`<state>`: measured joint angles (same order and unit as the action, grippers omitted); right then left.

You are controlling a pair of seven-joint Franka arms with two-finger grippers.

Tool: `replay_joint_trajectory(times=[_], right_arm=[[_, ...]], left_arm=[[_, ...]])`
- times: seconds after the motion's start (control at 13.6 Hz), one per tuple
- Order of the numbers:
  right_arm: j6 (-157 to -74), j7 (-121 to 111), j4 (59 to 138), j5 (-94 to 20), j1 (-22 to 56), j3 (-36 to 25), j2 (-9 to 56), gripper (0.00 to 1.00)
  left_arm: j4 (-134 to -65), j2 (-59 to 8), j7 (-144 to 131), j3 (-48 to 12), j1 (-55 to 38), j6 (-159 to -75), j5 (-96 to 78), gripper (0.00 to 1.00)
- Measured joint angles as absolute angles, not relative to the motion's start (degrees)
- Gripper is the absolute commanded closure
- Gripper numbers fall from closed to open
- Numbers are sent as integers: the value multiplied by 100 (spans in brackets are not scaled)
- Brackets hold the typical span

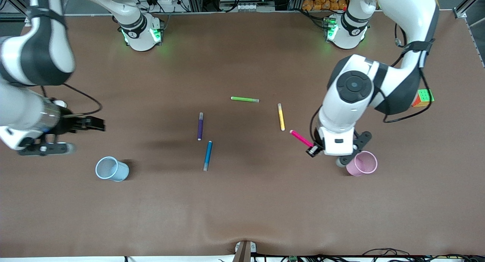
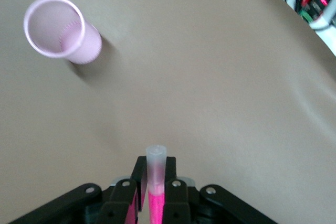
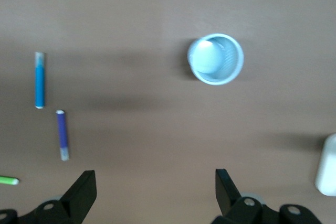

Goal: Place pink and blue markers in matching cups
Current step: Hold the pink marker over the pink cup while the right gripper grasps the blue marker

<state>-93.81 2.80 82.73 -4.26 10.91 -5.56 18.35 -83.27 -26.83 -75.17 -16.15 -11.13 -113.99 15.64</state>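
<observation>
Front view: my left gripper point(image 1: 313, 150) pinches the pink marker point(image 1: 301, 138) tight, up beside the pink cup point(image 1: 362, 163) where it belongs, near the table's left-arm end.
Left wrist view: the pen's clear cap point(image 2: 156, 162) sticks out between my fingers point(image 2: 174, 195); the cup stands upright and open.
Right wrist view: my right gripper point(image 3: 156, 192) moves wide open and empty, high up and off to the side of the blue cup point(image 3: 216, 59); the blue marker point(image 3: 39, 80) lies flat mid-table.

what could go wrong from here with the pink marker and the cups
1. The left pincer, shut on the pink marker, is beside the pink cup, not over its mouth; releasing now would likely miss.
2. The marker juts out sideways, so it may catch the rim and tip the light cup.
3. The blue marker lies close to the purple pen; the open right pincer, up near the blue cup, might nudge the wrong one.
</observation>
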Motion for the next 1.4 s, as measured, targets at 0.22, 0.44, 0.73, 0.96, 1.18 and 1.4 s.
replay_joint_trajectory(times=[0.22, 0.44, 0.73, 0.96, 1.18, 1.4], right_arm=[[-9600, 681, 8275, -724, 1446, -549, 2140, 0], [-10283, 1376, 8273, -790, 1924, -542, 2515, 0], [-11211, 1684, 8273, -824, 2555, -525, 3061, 0], [-11562, 1720, 8275, -824, 2802, -527, 3403, 0], [-11882, 1777, 8317, -829, 2938, -526, 3716, 0], [-12516, 2174, 8641, -836, 3096, -524, 3868, 29]], left_arm=[[-8405, -2684, -7336, -1607, -822, -11387, 1933, 100], [-8465, -2683, -7227, -1573, -726, -11382, 2349, 100], [-8494, -2684, -7145, -1557, -609, -11381, 3019, 100], [-8559, -2692, -7145, -1542, -474, -11370, 3474, 100], [-8597, -2810, -7150, -1539, -350, -11371, 4024, 100], [-8601, -2983, -7303, -1537, -288, -11376, 4421, 100]])
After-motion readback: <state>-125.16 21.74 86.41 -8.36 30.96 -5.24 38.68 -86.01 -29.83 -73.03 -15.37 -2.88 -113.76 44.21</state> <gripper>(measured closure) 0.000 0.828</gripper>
